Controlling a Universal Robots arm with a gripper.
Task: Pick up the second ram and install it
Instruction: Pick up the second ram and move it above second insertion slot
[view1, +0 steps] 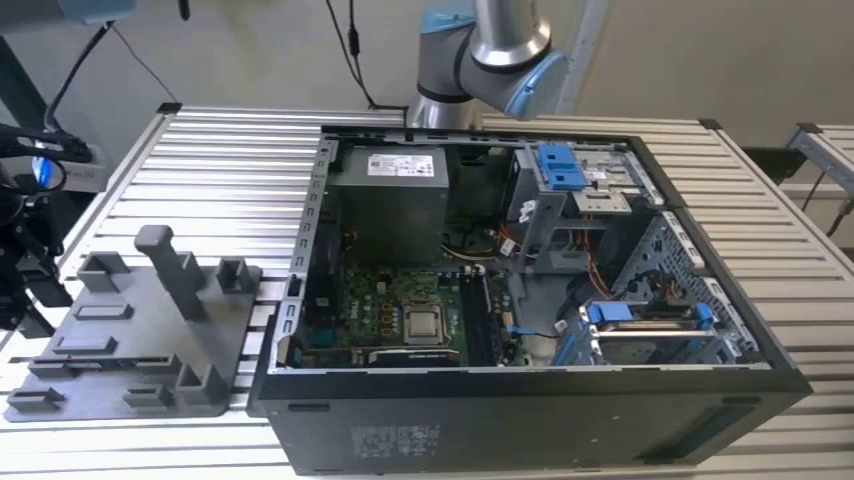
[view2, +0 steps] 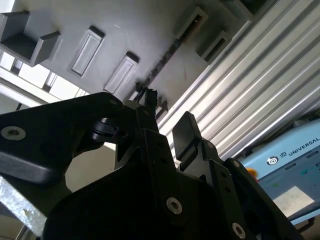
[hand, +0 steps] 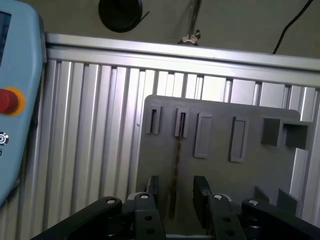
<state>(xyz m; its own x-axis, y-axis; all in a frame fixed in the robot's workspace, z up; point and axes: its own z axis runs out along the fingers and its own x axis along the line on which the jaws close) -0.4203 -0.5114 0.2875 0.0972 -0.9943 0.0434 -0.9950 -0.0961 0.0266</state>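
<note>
Dark second ram (hand: 176, 160), edge-on, centred between parted end effector (hand: 176, 184)

the exterior view looks down steeply from high up and well back. the slatted table (view1: 200, 150) fills the frame, with the open computer case (view1: 534, 410) across its centre and right, the grey fixture plate (view1: 147, 345) at lower left and the arm (view1: 487, 45) at the top edge. both wrist views sit close behind the gripper (hand: 175, 200) (view2: 167, 125) on two different sides of it. they look past its fingers onto that same plate and the table slats, which lie well beyond. both also catch the teach pendant (hand: 15, 100) (view2: 290, 175).
</note>
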